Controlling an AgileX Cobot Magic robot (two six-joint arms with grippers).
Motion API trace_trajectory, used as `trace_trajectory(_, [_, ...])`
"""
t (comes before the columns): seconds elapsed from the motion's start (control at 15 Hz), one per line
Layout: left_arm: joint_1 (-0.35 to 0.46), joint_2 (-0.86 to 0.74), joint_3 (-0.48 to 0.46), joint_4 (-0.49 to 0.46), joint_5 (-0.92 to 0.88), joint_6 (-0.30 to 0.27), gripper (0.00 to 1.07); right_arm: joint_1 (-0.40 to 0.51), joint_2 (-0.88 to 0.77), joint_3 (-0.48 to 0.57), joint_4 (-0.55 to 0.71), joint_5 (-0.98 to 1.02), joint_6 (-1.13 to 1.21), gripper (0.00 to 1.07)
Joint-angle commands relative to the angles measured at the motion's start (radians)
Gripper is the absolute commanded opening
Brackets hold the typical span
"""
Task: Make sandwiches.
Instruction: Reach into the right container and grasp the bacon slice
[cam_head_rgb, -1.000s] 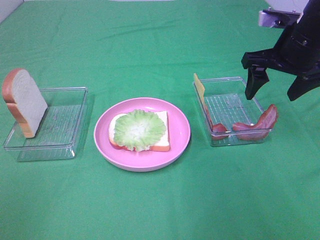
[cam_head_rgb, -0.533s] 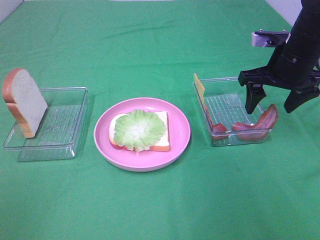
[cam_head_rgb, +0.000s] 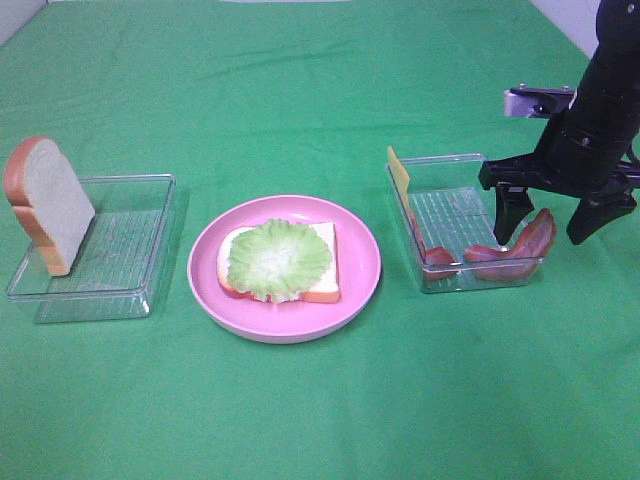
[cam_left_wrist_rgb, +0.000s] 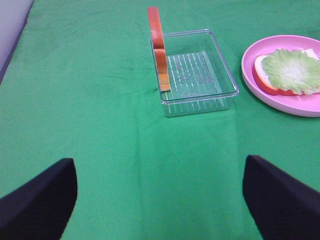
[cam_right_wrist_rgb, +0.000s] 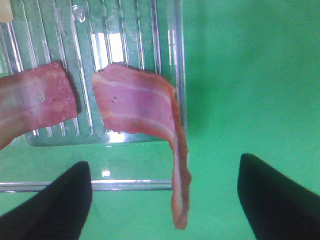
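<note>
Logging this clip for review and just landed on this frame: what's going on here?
The right pincer hangs open over the right tray, straddling a bacon strip draped over its rim, not gripping it yet. The left pincer hovers open and empty over the green cloth. On the pink plate lies a bread slice topped with lettuce. A second bread slice leans in the left tray; cheese and another bacon strip wait in the right tray.

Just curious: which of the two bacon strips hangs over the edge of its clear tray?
The bacon strip nearer the tray's right wall: its end drapes over the rim, while the other strip stays inside.
</note>
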Motion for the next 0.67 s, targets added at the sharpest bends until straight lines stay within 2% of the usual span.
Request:
trace_trajectory(0.07, [-0.005,-0.012,0.003,-0.004,-0.015,-0.008,0.84,-0.003,0.002,0.001,0.015,-0.007,-0.008,0.73])
trace_trajectory(0.2, [-0.005,-0.012,0.003,-0.004,-0.015,-0.008,0.84,-0.003,0.002,0.001,0.015,-0.010,-0.008,0.68])
trace_trajectory(0.27, [-0.005,-0.012,0.003,-0.004,-0.015,-0.008,0.84,-0.003,0.002,0.001,0.014,-0.022,-0.006,0.59])
trace_trajectory(0.33, [-0.005,-0.012,0.003,-0.004,-0.015,-0.008,0.84,-0.003,0.002,0.001,0.013,-0.030,0.002,0.57])
trace_trajectory(0.67, [-0.005,-0.012,0.003,-0.004,-0.015,-0.008,0.84,-0.003,0.002,0.001,-0.002,-0.023,0.004,0.56])
